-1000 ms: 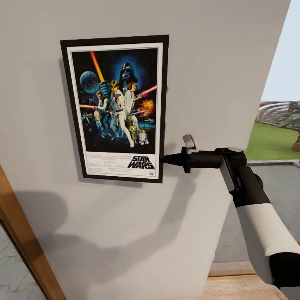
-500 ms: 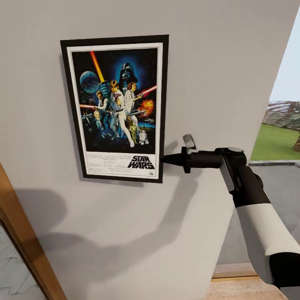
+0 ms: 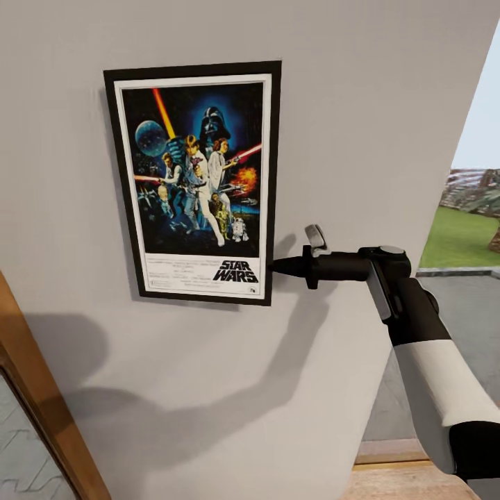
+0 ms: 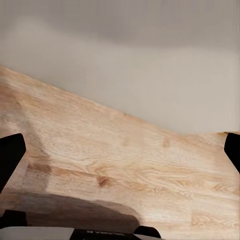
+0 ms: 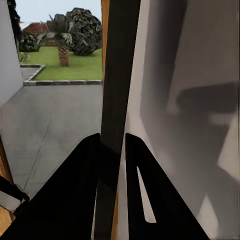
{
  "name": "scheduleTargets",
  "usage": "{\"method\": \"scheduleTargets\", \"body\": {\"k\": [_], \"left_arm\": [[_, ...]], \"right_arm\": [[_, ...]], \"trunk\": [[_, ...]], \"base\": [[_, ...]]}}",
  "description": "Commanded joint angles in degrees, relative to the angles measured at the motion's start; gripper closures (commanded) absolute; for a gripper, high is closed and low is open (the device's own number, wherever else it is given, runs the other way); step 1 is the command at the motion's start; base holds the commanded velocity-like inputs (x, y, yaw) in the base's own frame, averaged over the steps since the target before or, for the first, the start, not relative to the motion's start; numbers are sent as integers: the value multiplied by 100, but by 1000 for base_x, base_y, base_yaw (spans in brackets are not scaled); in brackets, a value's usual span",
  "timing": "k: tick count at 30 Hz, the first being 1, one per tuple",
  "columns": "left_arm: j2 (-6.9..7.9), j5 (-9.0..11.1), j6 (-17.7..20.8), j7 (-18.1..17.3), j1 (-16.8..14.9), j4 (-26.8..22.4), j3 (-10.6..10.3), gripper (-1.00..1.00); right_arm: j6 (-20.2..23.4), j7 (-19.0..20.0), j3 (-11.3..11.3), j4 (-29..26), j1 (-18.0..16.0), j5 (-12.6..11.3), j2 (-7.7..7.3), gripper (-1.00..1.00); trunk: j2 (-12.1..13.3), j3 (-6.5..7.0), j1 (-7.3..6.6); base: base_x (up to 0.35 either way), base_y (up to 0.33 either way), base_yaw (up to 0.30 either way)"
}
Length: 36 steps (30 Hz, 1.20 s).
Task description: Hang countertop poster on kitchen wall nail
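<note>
Poster: the poster (image 3: 196, 182) sits flat against the pale wall (image 3: 389, 83), upright, its black frame a touch off square.
Right gripper: the right gripper (image 3: 278, 264) pinches the frame's lower right edge; in the right wrist view the dark frame edge (image 5: 116, 100) runs between the two fingers (image 5: 70, 200), which are pressed onto it.
Left gripper: the left gripper's dark fingertips (image 4: 11, 152) stand wide apart at the borders of its view, holding nothing, over the wood floor (image 4: 125, 165).
Just changed: compared with a second ago the poster's top edge sits very slightly lower and its left side slightly further right, while the arm has barely moved.
Meaning: the frame seems to have settled on a nail, though no nail can be seen; letting go looks like the remaining step.
Risk: if it is not truly hooked, release would drop it.
</note>
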Motion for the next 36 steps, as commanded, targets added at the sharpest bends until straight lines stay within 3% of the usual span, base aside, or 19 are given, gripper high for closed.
{"method": "scheduleTargets", "body": {"k": [1, 36], "left_arm": [[9, 26, -1, -26, -2, 7, -12, -100], [4, 20, 4, -26, -2, 7, -14, -100]], "right_arm": [[71, -3, 12, 2, -2, -41, -6, 100], [67, -2, 12, 2, -2, -47, -6, 100]], "trunk": [[-4, -2, 2], [-4, -2, 2]], "base": [[0, 0, 0], [17, 0, 0]]}}
